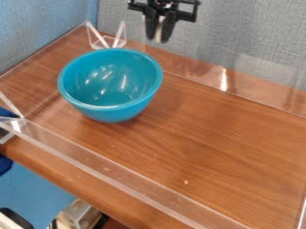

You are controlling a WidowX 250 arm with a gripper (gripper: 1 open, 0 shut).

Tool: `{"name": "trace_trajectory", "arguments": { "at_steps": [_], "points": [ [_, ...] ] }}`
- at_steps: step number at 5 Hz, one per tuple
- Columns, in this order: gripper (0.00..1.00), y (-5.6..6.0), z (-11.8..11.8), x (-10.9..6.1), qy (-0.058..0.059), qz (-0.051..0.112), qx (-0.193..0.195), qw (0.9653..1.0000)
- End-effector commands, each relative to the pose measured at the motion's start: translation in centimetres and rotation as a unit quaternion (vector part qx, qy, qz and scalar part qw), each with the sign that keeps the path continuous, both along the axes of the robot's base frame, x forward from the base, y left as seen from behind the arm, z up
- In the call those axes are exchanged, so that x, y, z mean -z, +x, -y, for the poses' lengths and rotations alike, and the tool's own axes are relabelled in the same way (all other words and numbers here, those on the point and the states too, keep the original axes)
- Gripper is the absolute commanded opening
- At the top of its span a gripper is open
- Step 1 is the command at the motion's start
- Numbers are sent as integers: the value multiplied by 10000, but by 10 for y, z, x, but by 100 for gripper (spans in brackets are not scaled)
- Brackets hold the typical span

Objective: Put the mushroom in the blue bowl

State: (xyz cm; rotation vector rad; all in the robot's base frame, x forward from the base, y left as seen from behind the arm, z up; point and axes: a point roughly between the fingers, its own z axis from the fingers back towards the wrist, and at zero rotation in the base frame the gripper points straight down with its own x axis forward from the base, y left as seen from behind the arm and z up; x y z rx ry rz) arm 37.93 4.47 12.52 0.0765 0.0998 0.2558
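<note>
The blue bowl stands on the wooden table at the back left, and I see only glossy reflections inside it. My gripper hangs at the top of the view, above and behind the bowl's far right rim and well clear of it. Its dark fingers are closed, and I see a small pale mushroom held between them. No other mushroom shows anywhere in this view.
Clear acrylic walls fence the wooden tabletop on all sides, with a low front wall along the near edge. A blue-grey backdrop rises behind the table.
</note>
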Motion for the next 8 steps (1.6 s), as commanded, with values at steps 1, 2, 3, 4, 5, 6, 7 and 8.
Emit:
{"name": "trace_trajectory", "arguments": {
  "at_steps": [1,2,3,4,5,6,7,8],
  "points": [
    [0,-9,-4,-35,66,455,-137,9988],
    [0,-18,-9,-33,94,390,-251,9989],
    [0,-25,0,-33,130,325,-638,9974],
    [0,-27,10,-34,172,284,-1007,9944],
    [0,-32,17,-31,231,197,-1387,9899],
    [0,-32,14,-16,276,160,-1282,9912],
    [0,-29,13,-6,285,159,-1137,9930],
    [0,-41,-8,9,349,123,-1559,9871]
  ]
}}
